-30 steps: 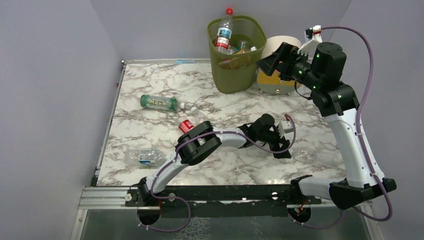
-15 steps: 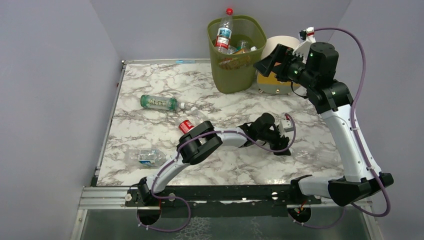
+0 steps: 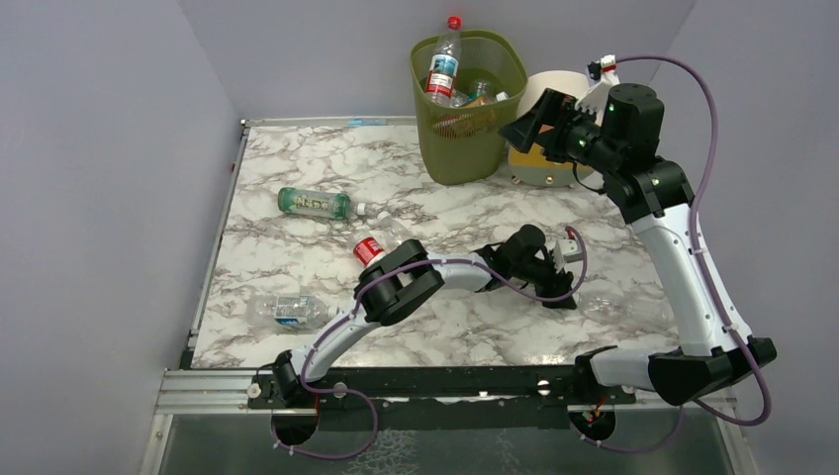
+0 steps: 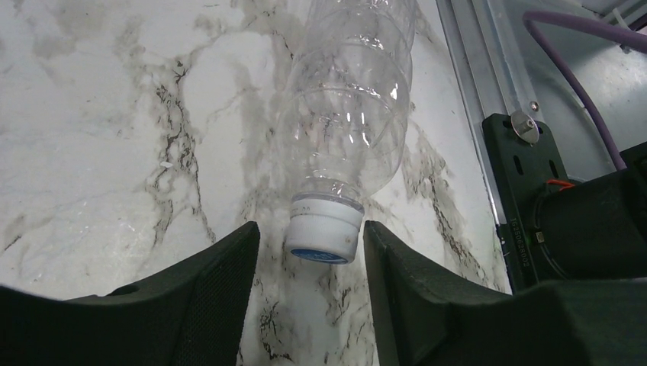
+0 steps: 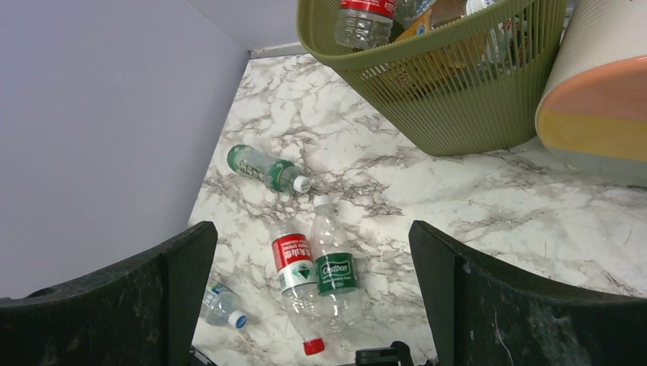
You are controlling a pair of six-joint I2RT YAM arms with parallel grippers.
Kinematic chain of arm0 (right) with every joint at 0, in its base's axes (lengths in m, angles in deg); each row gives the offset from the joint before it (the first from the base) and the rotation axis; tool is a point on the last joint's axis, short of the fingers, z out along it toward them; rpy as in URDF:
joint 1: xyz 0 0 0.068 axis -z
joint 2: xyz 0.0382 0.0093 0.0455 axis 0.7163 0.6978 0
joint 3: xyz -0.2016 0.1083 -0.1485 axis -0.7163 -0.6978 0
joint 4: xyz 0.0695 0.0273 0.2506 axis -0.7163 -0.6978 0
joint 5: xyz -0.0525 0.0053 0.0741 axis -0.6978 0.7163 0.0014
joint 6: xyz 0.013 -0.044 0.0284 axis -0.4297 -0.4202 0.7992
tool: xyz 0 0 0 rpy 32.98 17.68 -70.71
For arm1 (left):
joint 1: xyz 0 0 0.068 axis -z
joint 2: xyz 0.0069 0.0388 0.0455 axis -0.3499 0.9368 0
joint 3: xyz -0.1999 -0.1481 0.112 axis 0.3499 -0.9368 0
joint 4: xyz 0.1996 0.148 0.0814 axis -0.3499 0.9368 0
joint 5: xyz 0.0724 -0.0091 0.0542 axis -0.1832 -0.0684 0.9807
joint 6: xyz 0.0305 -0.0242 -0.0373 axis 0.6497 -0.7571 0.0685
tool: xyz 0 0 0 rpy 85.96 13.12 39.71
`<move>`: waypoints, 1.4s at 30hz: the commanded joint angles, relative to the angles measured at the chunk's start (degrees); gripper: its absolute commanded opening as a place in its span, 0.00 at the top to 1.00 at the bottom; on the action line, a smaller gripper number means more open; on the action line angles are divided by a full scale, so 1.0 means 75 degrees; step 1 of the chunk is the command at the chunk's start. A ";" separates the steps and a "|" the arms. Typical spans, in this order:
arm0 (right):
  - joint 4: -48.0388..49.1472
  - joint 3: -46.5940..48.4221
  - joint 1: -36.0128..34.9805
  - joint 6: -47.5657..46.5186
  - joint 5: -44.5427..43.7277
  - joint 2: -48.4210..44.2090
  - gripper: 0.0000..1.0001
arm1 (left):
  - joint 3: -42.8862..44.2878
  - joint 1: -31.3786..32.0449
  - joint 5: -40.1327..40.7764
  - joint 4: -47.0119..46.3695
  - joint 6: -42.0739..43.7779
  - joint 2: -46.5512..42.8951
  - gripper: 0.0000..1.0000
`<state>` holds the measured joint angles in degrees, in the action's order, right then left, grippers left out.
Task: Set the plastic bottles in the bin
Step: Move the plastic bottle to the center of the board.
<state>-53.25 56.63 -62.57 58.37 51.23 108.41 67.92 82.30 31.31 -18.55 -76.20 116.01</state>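
Observation:
The olive-green mesh bin stands at the back and holds several bottles, one upright with a red cap. My left gripper is closing low over the table, its fingers either side of the white cap of a clear bottle lying at the right, without touching it. My right gripper is open and empty, raised beside the bin. On the table lie a green bottle, a red-label bottle, a green-label bottle and a blue-cap bottle.
A cream drum with an orange-and-yellow face stands just right of the bin, close under my right gripper. Grey walls close in the left, back and right. A metal rail with both arm bases runs along the near table edge.
My right gripper has moved a little lower near the bin's rim. My left gripper has hardly moved. The bottles have not moved.

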 commanded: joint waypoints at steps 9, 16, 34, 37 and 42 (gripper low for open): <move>0.0250 -0.0212 -0.0007 -0.0169 0.0146 0.0059 0.01 | 0.0498 -0.0005 -0.0414 -0.0247 -0.0172 0.0276 0.53; 0.0280 -0.0250 -0.0007 -0.0181 0.0132 0.0060 0.01 | 0.0453 -0.0005 -0.0471 -0.0247 -0.0211 0.0232 0.67; 0.0477 -0.0305 -0.0007 0.0031 0.0475 0.0048 0.01 | -0.1569 -0.0295 0.0258 -0.0335 0.0022 -0.1167 0.74; 0.0538 -0.0325 -0.0007 0.0083 0.0566 0.0039 0.01 | -0.2070 -0.0403 0.0407 -0.0390 0.0024 -0.1505 0.75; 0.0629 -0.0377 -0.0007 0.0218 0.0729 0.0048 0.01 | -0.2962 -0.0536 0.0762 -0.0435 0.0057 -0.2147 0.76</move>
<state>-51.05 54.38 -62.57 58.87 53.98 108.60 50.04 79.07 33.67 -20.61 -77.08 105.46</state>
